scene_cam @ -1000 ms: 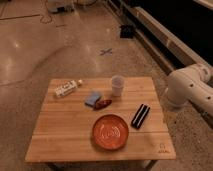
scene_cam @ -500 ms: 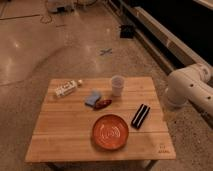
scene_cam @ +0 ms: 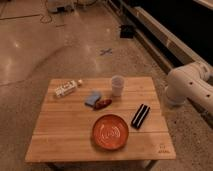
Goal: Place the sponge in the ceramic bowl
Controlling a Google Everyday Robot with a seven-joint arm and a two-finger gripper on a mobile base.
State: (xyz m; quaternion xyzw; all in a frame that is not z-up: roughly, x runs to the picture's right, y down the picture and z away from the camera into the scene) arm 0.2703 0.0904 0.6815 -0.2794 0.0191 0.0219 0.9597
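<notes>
A small light-blue rectangular sponge (scene_cam: 92, 98) lies on the light wooden slatted table (scene_cam: 60, 137), left of centre toward the far side, touching a small dark-red object (scene_cam: 103, 103) on its right. The wide orange-red ceramic bowl (scene_cam: 110, 132) sits nearer, apart from the sponge. A white cup (scene_cam: 117, 85) stands far, a black rectangular block (scene_cam: 140, 116) right. The white robot arm (scene_cam: 190, 85) hangs right of the table; the gripper is out of view, its state untellable.
</notes>
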